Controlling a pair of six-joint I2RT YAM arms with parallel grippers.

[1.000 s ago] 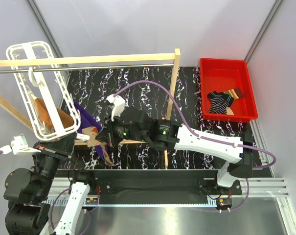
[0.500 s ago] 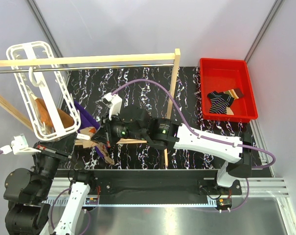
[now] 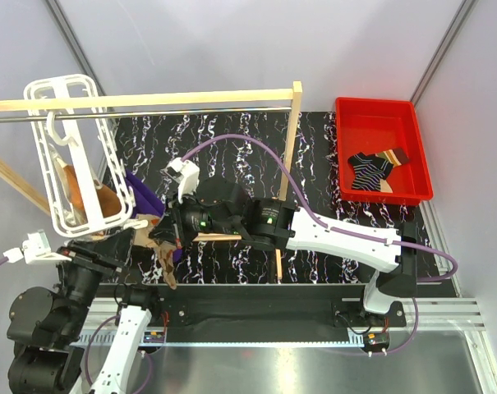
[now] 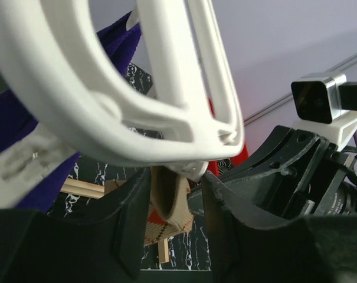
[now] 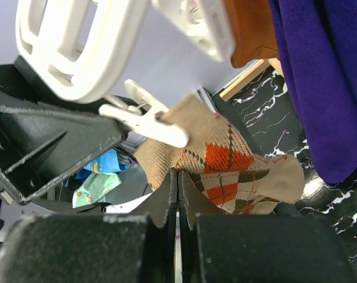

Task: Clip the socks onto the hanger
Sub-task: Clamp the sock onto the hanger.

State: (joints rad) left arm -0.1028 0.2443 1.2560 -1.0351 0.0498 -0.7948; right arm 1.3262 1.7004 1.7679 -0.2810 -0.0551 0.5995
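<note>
Right pincer (image 5: 178, 187) is clamped on the lower edge of the tan checked sock (image 5: 225, 165), just beside the hanger (image 4: 107, 100) that hangs over the left side of the table (image 3: 232, 139). A white clip (image 5: 148, 118) bites the sock's upper edge. Left pincer (image 4: 175, 218) stands apart around that clip. I judge the sock light and floppy, best held near the clipped edge. Compared with one second ago, the left pincer has opened and the hanger has swung to the right.

A: Overhead view?
B: Bright, even, diffuse from above; soft shadows only; slight sheen on the metal strip (image 3: 314, 361) at bottom.
A: Wrist views?
B: Heavy close-range blur on the hanger (image 4: 137, 112); dim, underexposed foreground; sharper on the argyle sock (image 5: 219, 165).
</note>
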